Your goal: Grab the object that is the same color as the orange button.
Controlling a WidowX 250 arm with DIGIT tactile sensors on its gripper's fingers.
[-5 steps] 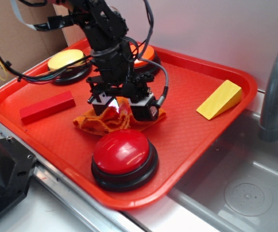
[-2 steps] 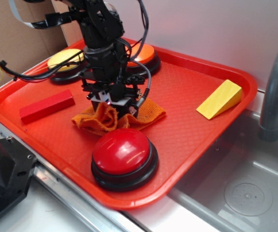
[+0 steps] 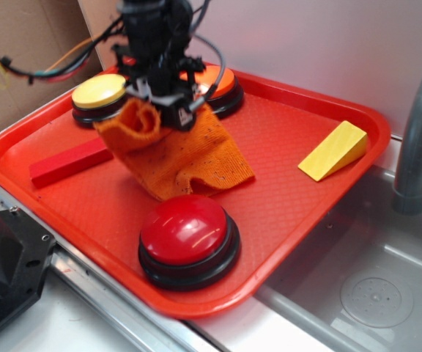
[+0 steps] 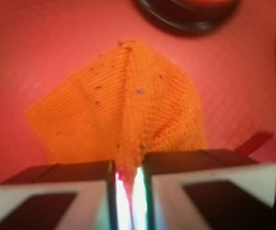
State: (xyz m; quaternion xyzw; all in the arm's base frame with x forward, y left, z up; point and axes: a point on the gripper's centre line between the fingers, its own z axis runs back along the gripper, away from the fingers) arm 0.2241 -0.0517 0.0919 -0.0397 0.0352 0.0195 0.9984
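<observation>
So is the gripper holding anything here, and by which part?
Yes: the gripper is shut on the orange cloth, jaws pinching a bunched fold at its top; the rest hangs down to the tray.

We see the black WidowX arm coming straight down from the top edge, cables trailing off its left side, wrist vertical. Its black-and-white gripper (image 3: pixel 160 103) (image 4: pixel 127 178) points downward, the two fingers (image 4: pixel 61 189) pressed nearly together, pinching a fold of the soft orange knitted cloth (image 3: pixel 176 150) (image 4: pixel 123 115) between them.
</observation>
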